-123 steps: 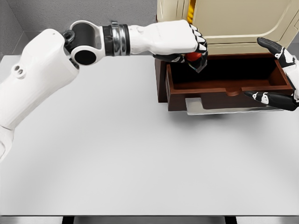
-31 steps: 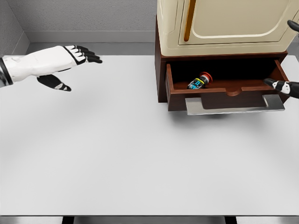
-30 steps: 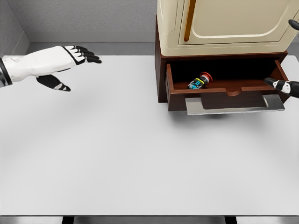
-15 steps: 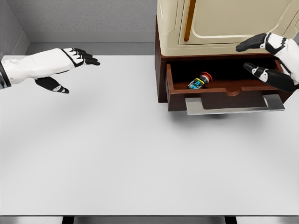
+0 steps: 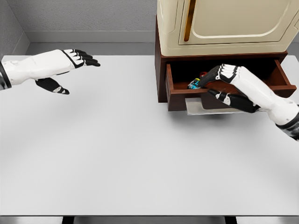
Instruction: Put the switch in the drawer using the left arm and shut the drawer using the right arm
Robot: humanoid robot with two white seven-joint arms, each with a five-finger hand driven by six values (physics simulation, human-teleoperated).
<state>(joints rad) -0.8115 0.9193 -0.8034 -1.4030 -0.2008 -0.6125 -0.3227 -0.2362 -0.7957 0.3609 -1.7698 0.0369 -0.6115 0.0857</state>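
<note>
Head view: switch lies in the open drawer; right hand reaches into it, fingers at the switch; left hand hovers open.

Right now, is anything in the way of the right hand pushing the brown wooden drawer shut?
Nothing visible blocks it. The brown wooden drawer stands open under the cream cabinet, with the red-capped switch lying inside, below the rim. The right hand is reaching into the drawer, at the switch; the left hand is far off over the white table.
</note>
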